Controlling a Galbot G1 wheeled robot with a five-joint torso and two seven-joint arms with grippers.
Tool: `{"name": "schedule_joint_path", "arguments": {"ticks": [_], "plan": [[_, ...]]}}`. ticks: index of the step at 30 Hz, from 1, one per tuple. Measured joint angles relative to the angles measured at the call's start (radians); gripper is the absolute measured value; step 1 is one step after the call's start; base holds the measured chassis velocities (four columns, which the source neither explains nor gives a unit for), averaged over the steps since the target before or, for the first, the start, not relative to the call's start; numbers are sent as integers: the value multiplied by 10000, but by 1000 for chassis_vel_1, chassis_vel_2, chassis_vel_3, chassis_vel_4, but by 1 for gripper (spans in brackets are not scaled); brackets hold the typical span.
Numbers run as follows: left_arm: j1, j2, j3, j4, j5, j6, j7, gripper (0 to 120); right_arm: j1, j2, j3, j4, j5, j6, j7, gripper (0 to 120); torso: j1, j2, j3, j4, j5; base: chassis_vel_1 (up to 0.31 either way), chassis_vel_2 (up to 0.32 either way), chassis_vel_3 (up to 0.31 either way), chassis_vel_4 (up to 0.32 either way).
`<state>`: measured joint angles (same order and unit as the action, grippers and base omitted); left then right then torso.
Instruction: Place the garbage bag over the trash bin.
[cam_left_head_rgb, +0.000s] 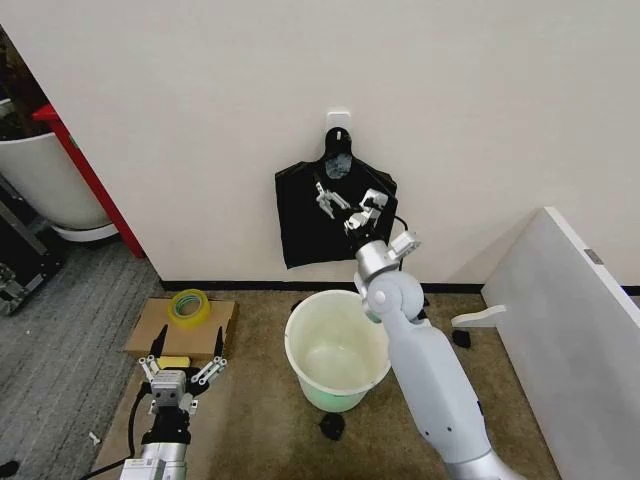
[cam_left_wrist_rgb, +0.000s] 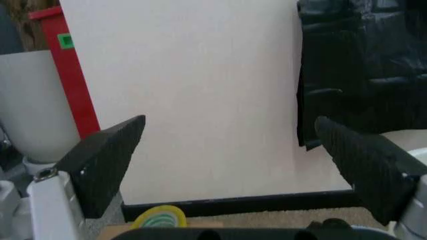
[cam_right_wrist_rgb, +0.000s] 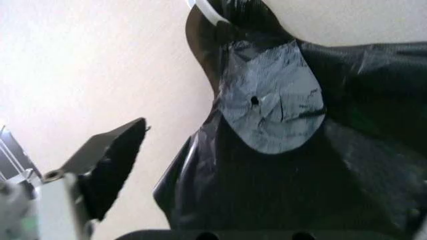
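Head view, right arm: you see it reach up and forward from the lower right, elbow above the trash bin (cam_left_head_rgb: 337, 358), wrist bent toward the wall.
Head view, right gripper (cam_left_head_rgb: 337, 197): it sits against the front of the garbage bag (cam_left_head_rgb: 303, 222), fingers spread apart, nothing pinched between them.
Head view, garbage bag: it hangs flat on the wall from a white hook (cam_left_head_rgb: 338, 122), its narrow neck at the hook, body fanning out below, directly above and behind the bin.
Head view, trash bin: it stands upright on the carpet floor just in front of the wall, mouth open, pale green base showing.
Head view, left arm: parked low at the lower left, the left gripper (cam_left_head_rgb: 181, 373) pointing forward over a cardboard sheet (cam_left_head_rgb: 160, 322), fingers released.
Head view, tape roll (cam_left_head_rgb: 188, 307): it lies on the cardboard ahead of the left gripper.

Left wrist view, left fingers (cam_left_wrist_rgb: 107, 162): you see both black pads held wide apart, bare wall between them.
Left wrist view, garbage bag (cam_left_wrist_rgb: 363, 70): it hangs on the wall beyond the far pad; the tape roll (cam_left_wrist_rgb: 159, 218) shows below.

Right wrist view, garbage bag (cam_right_wrist_rgb: 287, 165): crinkled black plastic close to the lens, a grey patch below its neck.
Right wrist view, right finger (cam_right_wrist_rgb: 113, 165): one pad stands off the bag's edge, against bare wall, gripping nothing.
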<state>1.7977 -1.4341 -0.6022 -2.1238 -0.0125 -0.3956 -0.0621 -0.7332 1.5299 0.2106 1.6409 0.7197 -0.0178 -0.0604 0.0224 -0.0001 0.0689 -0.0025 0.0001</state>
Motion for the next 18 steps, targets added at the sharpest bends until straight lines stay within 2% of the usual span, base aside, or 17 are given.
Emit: {"name": "schedule_joint_path", "arguments": {"ticks": [3, 5, 10, 12, 18], "plan": [[-8, 10, 15, -39, -42, 25, -2, 100, 154, 10, 13, -204, -109, 2, 43, 82, 0, 0, 0, 0, 1, 0, 0, 0, 0], [-14, 18, 16, -43, -56, 31, -2, 100, 196, 9, 12, -248, -131, -1, 54, 79, 0, 0, 0, 0, 1, 0, 0, 0, 0], [-45, 99, -6, -132, -270, 114, -3, 100, 386, -1, -35, -425, -285, -37, 134, 57, 0, 0, 0, 0, 1, 0, 0, 0, 0], [-53, 116, -19, -143, -294, 122, -2, 100, 408, 6, -33, -448, -296, -37, 140, 53, 0, 0, 0, 0, 1, 0, 0, 0, 0], [-79, 184, -52, -172, -401, 130, -3, 100, 446, 30, 43, -460, -305, -36, 199, 28, 0, 0, 0, 1, 1, 0, 0, 0, 0]]}}
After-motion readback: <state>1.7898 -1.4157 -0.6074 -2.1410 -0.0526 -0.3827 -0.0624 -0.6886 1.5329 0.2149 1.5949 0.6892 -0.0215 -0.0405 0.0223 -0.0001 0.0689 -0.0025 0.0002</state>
